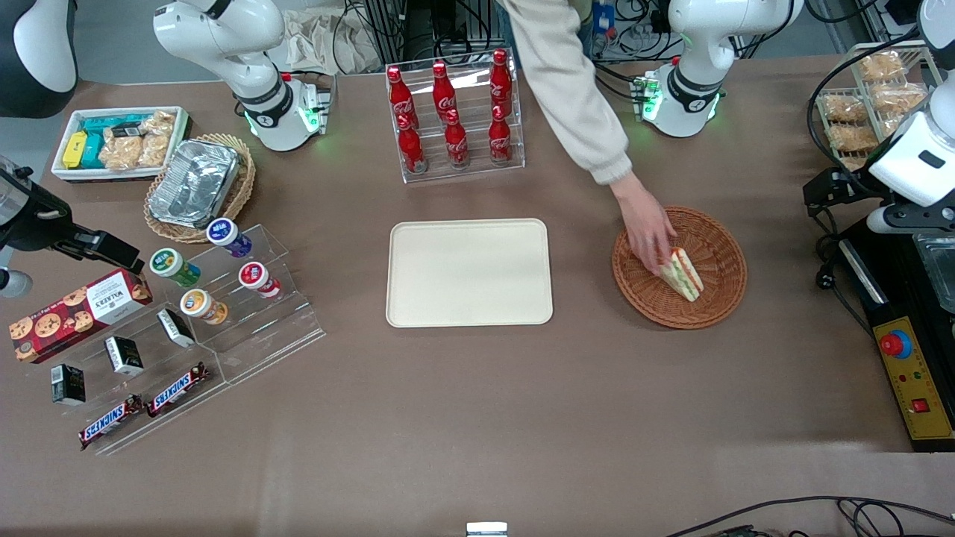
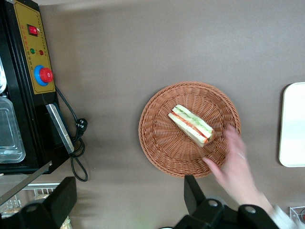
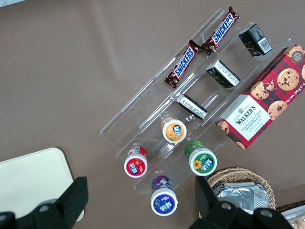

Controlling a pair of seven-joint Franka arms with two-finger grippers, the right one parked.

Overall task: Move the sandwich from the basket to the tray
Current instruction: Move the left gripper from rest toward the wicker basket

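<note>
While a person's hand [image 1: 647, 231] is on the small triangular wedge sandwich [image 1: 683, 274], the pick isn't safe. Large flat cream rectangular plastic tray [image 1: 468, 272] sits mid-worktop, bare. Round reddish-brown wicker basket [image 1: 680, 267] lies beside it toward the working arm's end, sandwich inside near its centre. Left gripper [image 2: 128, 200] hangs high above the worktop edge by the basket, fingers spread apart, holding nothing. Risk: descending now hits the hand, or the sandwich gets nudged off the expected grasp pose.

Sandwich [image 1: 683, 274] in basket [image 1: 722, 294], a person's hand [image 1: 646, 227] touching it. Tray [image 1: 468, 273] beside basket, apart. Gripper [image 2: 128, 202] wide open, high above the basket's working-arm side.
</note>
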